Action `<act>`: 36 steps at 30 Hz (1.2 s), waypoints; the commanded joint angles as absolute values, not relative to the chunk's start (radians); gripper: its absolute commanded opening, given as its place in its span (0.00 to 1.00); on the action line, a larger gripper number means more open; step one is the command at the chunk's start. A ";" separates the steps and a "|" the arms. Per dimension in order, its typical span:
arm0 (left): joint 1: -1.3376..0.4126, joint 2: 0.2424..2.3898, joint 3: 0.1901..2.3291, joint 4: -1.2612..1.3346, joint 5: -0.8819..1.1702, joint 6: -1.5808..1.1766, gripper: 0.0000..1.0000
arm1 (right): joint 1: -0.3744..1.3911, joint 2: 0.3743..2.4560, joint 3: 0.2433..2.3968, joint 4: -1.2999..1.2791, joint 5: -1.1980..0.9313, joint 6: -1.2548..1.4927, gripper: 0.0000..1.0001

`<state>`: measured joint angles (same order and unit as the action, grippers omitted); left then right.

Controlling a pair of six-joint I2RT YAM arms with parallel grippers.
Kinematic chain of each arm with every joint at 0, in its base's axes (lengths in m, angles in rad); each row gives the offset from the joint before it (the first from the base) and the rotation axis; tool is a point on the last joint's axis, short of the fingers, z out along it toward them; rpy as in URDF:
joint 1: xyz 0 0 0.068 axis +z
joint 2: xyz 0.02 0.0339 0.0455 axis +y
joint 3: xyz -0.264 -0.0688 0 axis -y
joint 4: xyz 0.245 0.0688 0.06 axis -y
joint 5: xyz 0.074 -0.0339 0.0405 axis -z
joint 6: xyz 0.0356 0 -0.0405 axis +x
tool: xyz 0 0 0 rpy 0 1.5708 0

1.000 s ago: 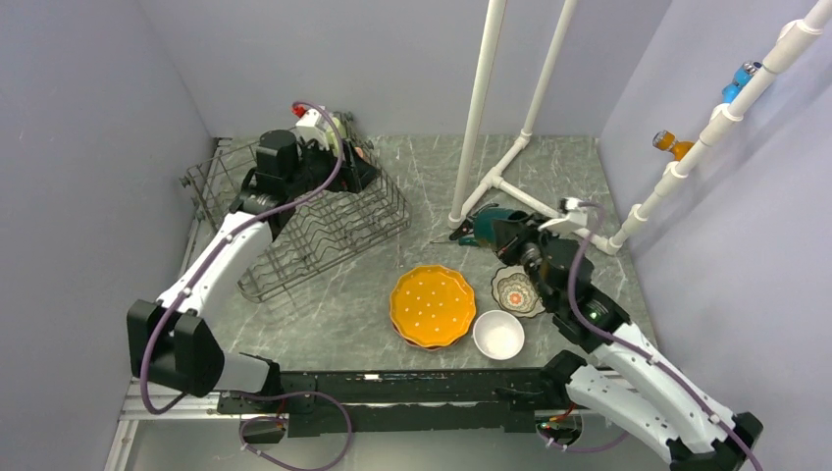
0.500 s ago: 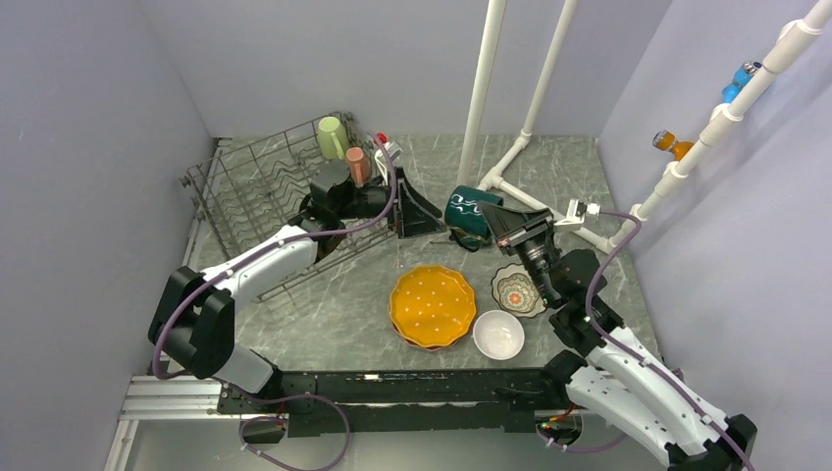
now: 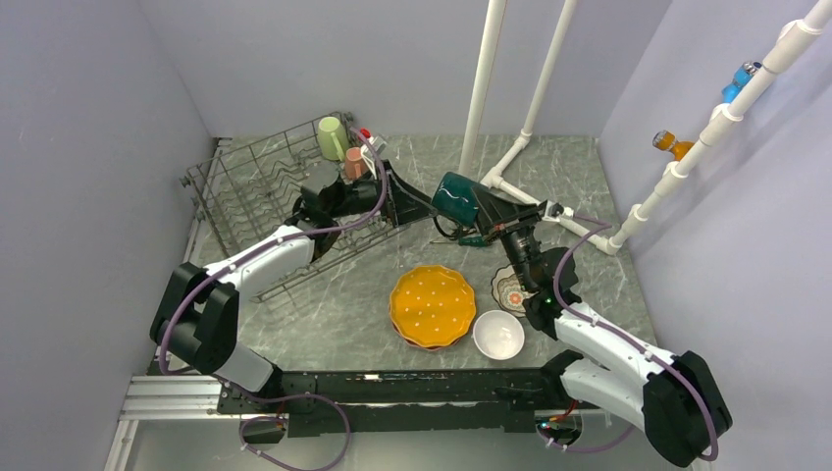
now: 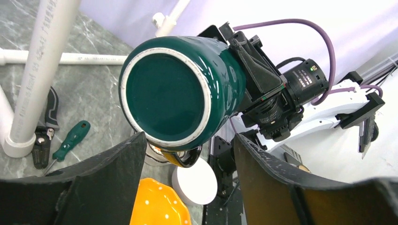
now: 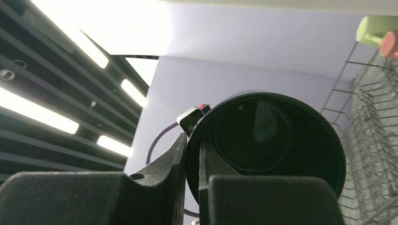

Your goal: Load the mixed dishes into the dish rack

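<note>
One teal mug (image 3: 457, 199) pinched in right hand (image 3: 482, 209), facing spread left hand (image 3: 422, 208)

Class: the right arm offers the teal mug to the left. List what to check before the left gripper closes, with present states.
1. Right gripper shut on mug rim: ok.
2. Left gripper open: ok.
3. Mug base faces left gripper: ok.
4. Mug far enough between left fingers: cannot tell.
5. Mug off the table: ok.
6. Rack has free tines: ok.
</note>
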<state>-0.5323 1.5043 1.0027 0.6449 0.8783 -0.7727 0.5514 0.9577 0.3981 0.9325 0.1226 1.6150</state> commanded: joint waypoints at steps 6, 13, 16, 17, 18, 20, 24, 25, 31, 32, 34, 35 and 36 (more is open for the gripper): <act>-0.575 1.507 1.009 0.733 0.962 -0.825 0.62 | 0.556 0.928 0.508 1.177 0.072 1.651 0.00; -0.575 1.498 0.998 0.753 0.950 -0.856 0.79 | 0.556 0.939 0.551 1.178 0.056 1.621 0.00; -0.575 1.498 0.990 0.784 0.949 -0.867 0.74 | 0.557 0.956 0.562 1.175 0.044 1.630 0.00; -0.575 1.501 0.989 0.807 0.955 -0.884 0.71 | 0.558 0.962 0.561 1.173 0.042 1.637 0.00; -0.575 1.503 0.991 0.825 0.965 -0.896 0.67 | 0.557 0.970 0.559 1.180 0.042 1.643 0.00; -0.572 1.499 0.993 0.829 0.970 -0.899 0.60 | 0.558 0.982 0.551 1.193 0.034 1.657 0.00; -0.566 1.484 0.986 0.807 0.953 -0.884 0.58 | 0.558 0.982 0.538 1.194 0.025 1.652 0.00; -0.565 1.486 0.988 0.812 0.955 -0.891 0.58 | 0.558 0.981 0.533 1.191 0.025 1.647 0.00; -0.557 1.482 0.971 0.855 0.937 -0.931 0.45 | 0.570 0.999 0.519 1.224 0.026 1.628 0.00; -0.554 1.482 0.970 0.859 0.935 -0.936 0.44 | 0.574 1.005 0.517 1.228 0.027 1.626 0.00; -0.548 1.482 0.967 0.867 0.933 -0.944 0.44 | 0.582 1.021 0.513 1.243 0.028 1.631 0.00; -0.543 1.484 0.966 0.872 0.935 -0.950 0.44 | 0.585 1.029 0.509 1.254 0.029 1.637 0.00; -0.538 1.487 0.965 0.885 0.938 -0.961 0.44 | 0.586 1.037 0.504 1.268 0.032 1.640 0.00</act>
<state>-0.5533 1.5047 0.9707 0.7998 0.9360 -0.9260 0.5732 1.0256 0.4973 1.0595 0.0280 1.6119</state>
